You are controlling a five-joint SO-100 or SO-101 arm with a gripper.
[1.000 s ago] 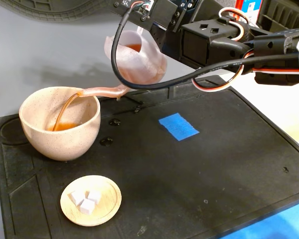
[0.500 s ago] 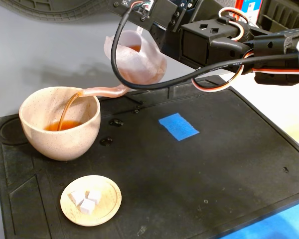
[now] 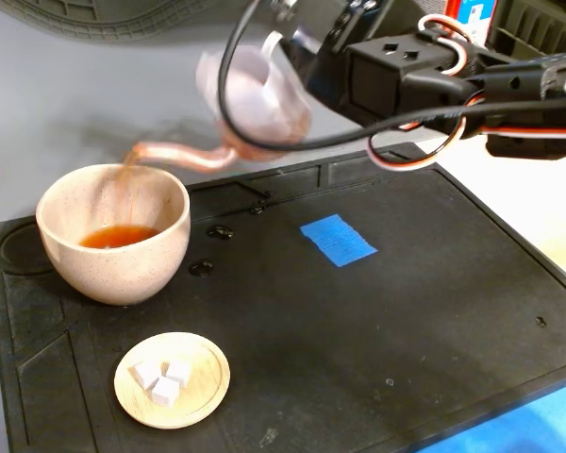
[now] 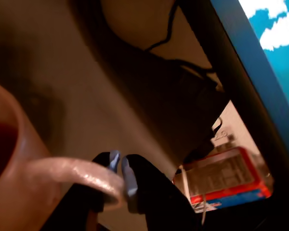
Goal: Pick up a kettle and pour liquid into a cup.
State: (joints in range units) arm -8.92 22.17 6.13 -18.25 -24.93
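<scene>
The pinkish translucent kettle (image 3: 255,99) hangs tilted and motion-blurred above the mat's back edge. Its long spout (image 3: 174,153) reaches left to just over the cup's rim. A faint, blurred thread of liquid falls from the spout tip. The speckled beige cup (image 3: 113,236) stands at the left, with reddish-brown liquid (image 3: 118,236) pooled in its bottom. In the wrist view my gripper (image 4: 120,167) is shut on the kettle's loop handle (image 4: 72,171). The kettle's body (image 4: 9,183) fills the lower left there, with dark liquid inside. In the fixed view the arm (image 3: 406,75) comes in from the upper right.
A small wooden saucer (image 3: 203,396) holding white cubes sits in front of the cup. A blue tape patch (image 3: 338,239) marks the middle of the black mat (image 3: 406,330). A blue surface (image 3: 528,425) shows at the bottom right corner.
The kettle has swung upward and its spout tip has risen above the cup's rim. The steady stream has thinned to a faint trace. The liquid pool in the cup has grown.
</scene>
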